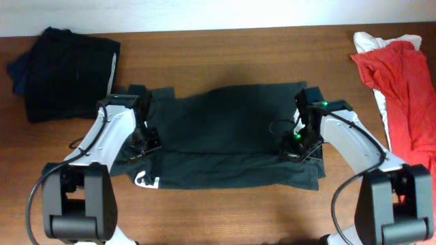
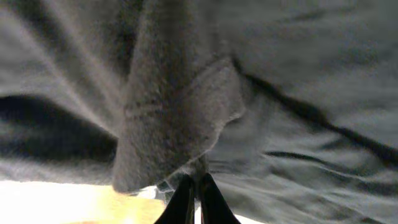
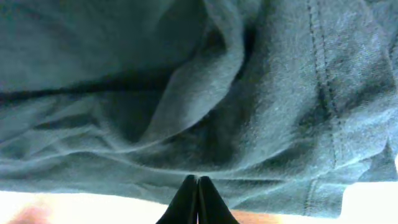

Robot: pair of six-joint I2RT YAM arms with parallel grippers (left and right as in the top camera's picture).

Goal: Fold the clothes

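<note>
The dark charcoal T-shirt (image 1: 225, 136) lies spread across the middle of the wooden table, with a fold line running left to right. A bit of white print (image 1: 147, 180) shows at its front left corner. My left gripper (image 1: 145, 141) is over the shirt's left side, and in the left wrist view it (image 2: 196, 182) is shut on a bunched flap of the shirt (image 2: 180, 106). My right gripper (image 1: 298, 144) is over the shirt's right side. In the right wrist view it (image 3: 198, 182) is shut and empty, just above the shirt's fabric (image 3: 205, 93) near a stitched hem.
A pile of dark folded clothes (image 1: 65, 71) sits at the back left corner. A red garment (image 1: 405, 92) over a white cloth (image 1: 375, 41) lies at the right edge. Bare wood (image 1: 231, 211) runs along the front edge.
</note>
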